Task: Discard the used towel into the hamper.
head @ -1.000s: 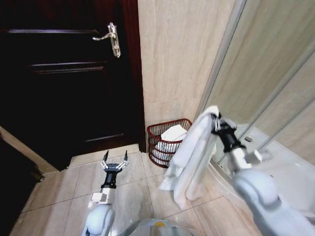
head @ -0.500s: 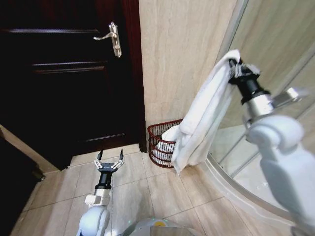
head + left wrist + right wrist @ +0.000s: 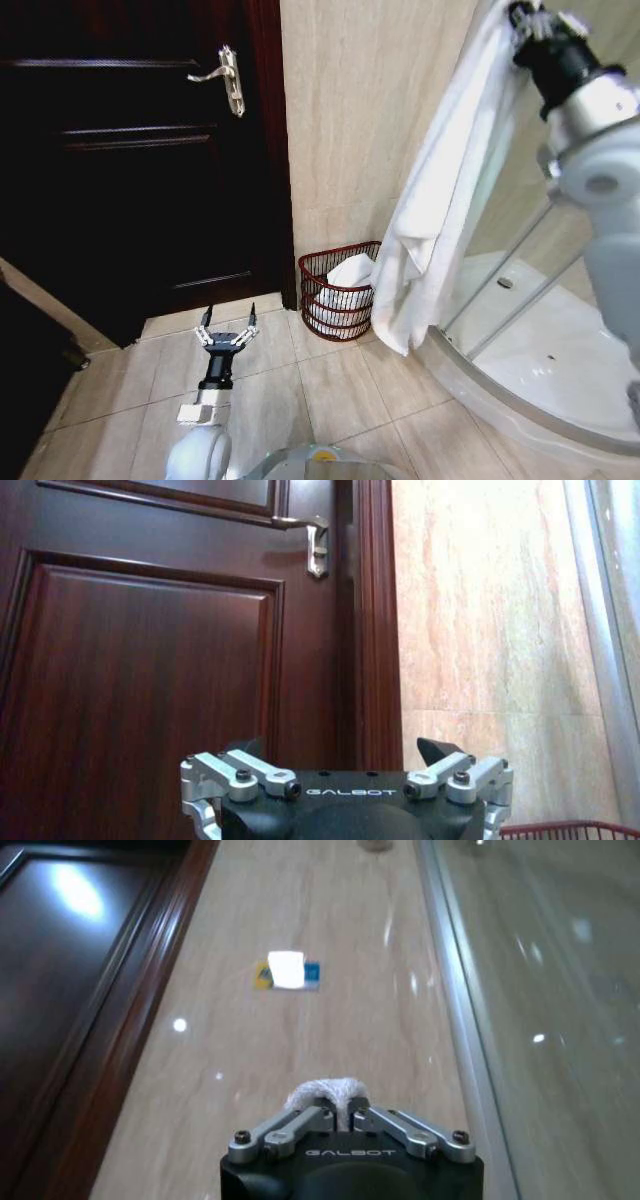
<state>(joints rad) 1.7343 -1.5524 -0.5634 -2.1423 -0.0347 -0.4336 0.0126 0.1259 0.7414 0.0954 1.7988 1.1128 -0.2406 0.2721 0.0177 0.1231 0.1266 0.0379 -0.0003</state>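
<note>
A long white towel (image 3: 445, 190) hangs from my right gripper (image 3: 522, 12), which is raised high at the upper right and shut on the towel's top end. A white tuft of towel (image 3: 325, 1091) pokes out between the closed fingers in the right wrist view. The towel's lower end dangles just right of the hamper (image 3: 337, 292), a dark red wire basket on the floor against the tiled wall, holding some white cloth. My left gripper (image 3: 229, 318) is low over the floor tiles left of the hamper, open and empty; its fingers (image 3: 245, 748) face the door.
A dark wooden door (image 3: 130, 150) with a metal handle (image 3: 228, 80) stands at the left. A glass shower enclosure (image 3: 560, 300) with a curved raised base (image 3: 480, 395) fills the right. The beige tiled wall (image 3: 350, 120) rises behind the hamper.
My right arm has lifted the towel higher and to the right, so it now hangs full length beside the hamper. The left gripper has barely moved.
</note>
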